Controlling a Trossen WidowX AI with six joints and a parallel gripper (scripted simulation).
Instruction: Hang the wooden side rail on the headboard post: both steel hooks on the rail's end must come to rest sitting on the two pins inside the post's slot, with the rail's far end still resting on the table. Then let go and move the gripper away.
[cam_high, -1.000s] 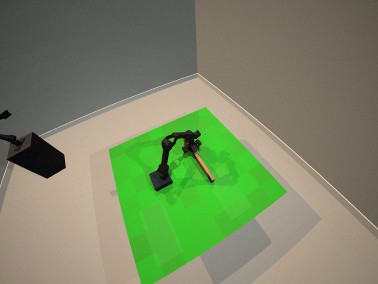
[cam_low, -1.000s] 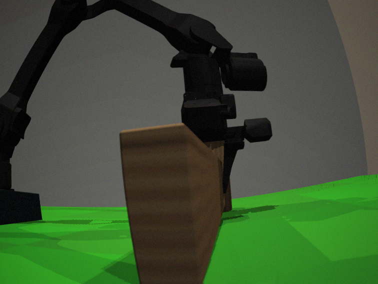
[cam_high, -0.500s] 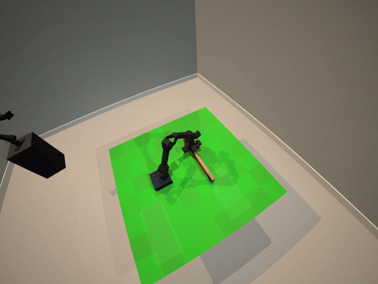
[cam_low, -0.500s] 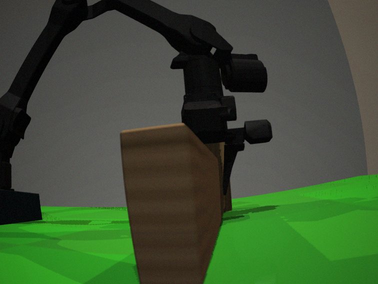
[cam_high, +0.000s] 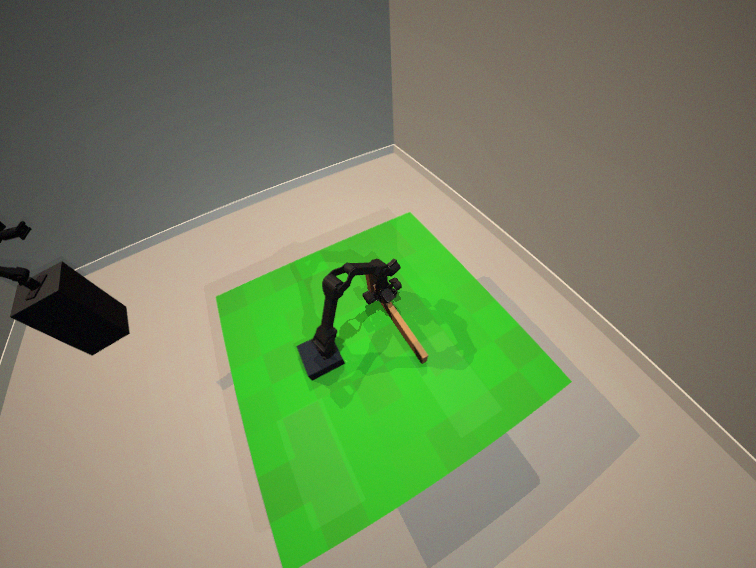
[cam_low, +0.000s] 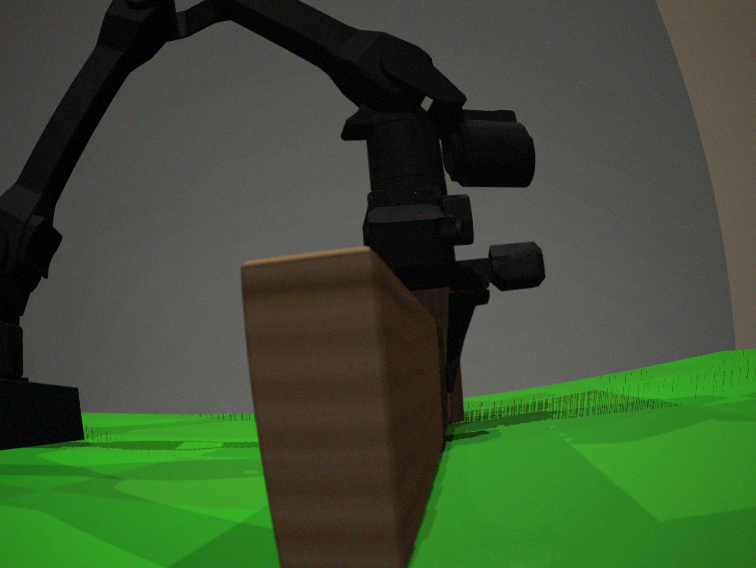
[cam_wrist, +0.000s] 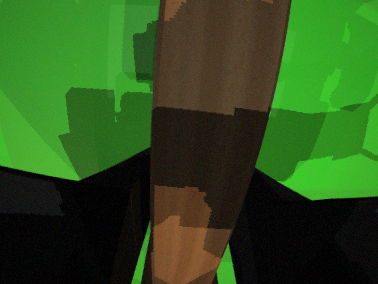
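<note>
The wooden side rail (cam_high: 406, 329) (cam_low: 317, 396) (cam_wrist: 215, 75) stands on its narrow edge, with its far end toward the exterior camera. My gripper (cam_high: 383, 298) (cam_wrist: 192, 210) points down and is shut on the rail near its post end; the wrist view shows a finger on each side of the wood. The headboard post (cam_high: 369, 282) (cam_low: 456, 400) stands upright just beyond the gripper, mostly hidden by the arm and rail. The hooks, the slot and the pins are hidden, so I cannot tell whether the hooks sit on the pins.
The green mat (cam_high: 391, 451) (cam_low: 611, 476) lies under everything. The arm's base (cam_high: 320, 359) (cam_low: 36, 415) stands to the left of the rail. A black box (cam_high: 70, 308) with another dark arm is off the mat at the far left.
</note>
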